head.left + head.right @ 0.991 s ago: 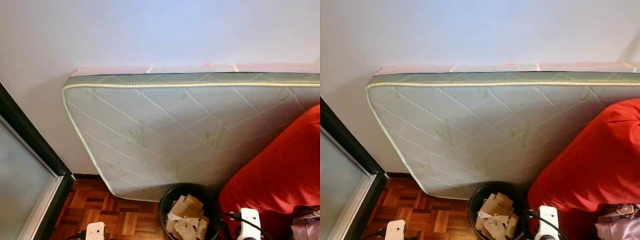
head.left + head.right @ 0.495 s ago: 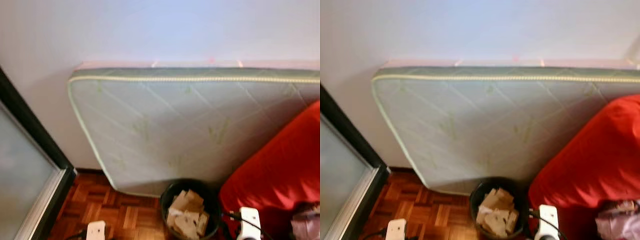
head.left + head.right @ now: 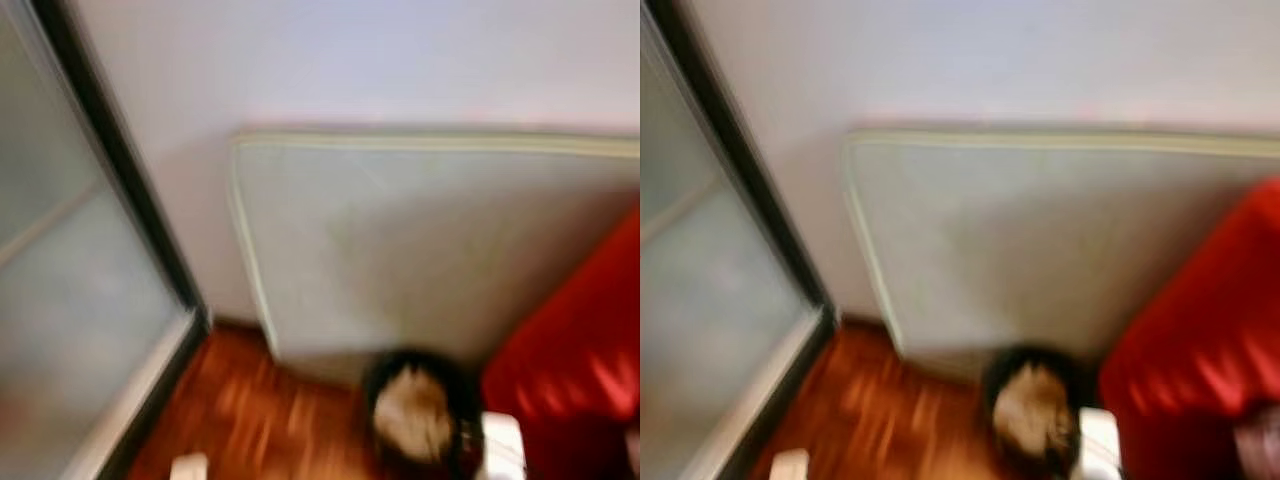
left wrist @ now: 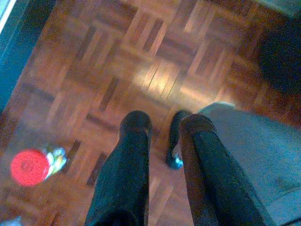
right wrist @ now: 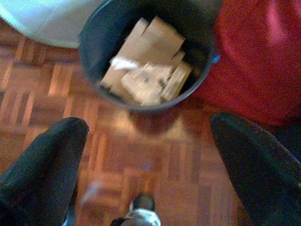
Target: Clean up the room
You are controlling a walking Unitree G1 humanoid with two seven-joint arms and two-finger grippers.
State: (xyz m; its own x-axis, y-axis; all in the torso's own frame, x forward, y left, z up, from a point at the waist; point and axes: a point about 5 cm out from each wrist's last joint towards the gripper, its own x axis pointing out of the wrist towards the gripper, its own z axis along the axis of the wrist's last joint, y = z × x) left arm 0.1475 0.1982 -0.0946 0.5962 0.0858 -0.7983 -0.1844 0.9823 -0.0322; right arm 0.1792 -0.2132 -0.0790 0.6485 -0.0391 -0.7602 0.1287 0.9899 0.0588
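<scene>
A black bin [image 5: 146, 61] full of torn cardboard stands on the parquet floor against a leaning mattress [image 3: 430, 240], seen blurred in the eye views as the bin [image 3: 415, 415]. My right gripper [image 5: 148, 141] hangs open just in front of the bin, its fingers wide apart with nothing between them. My left gripper [image 4: 164, 125] points down at the floor, fingers nearly together and holding nothing. A bottle with a red cap [image 4: 30, 165] lies on the floor off to one side of it. A small dark object [image 4: 175, 146] sits beyond the fingertips.
A red cushion or beanbag [image 3: 580, 370] presses against the bin on the right. A dark-framed glass sliding door [image 3: 70, 300] stands on the left. Grey fabric [image 4: 254, 150] lies on the floor near my left gripper. Open parquet [image 3: 250, 420] lies between door and bin.
The whole picture has swung and blurred: the camera turned left, so the door takes more of the left side and the mattress and bin sit further right. The arms hang as before.
</scene>
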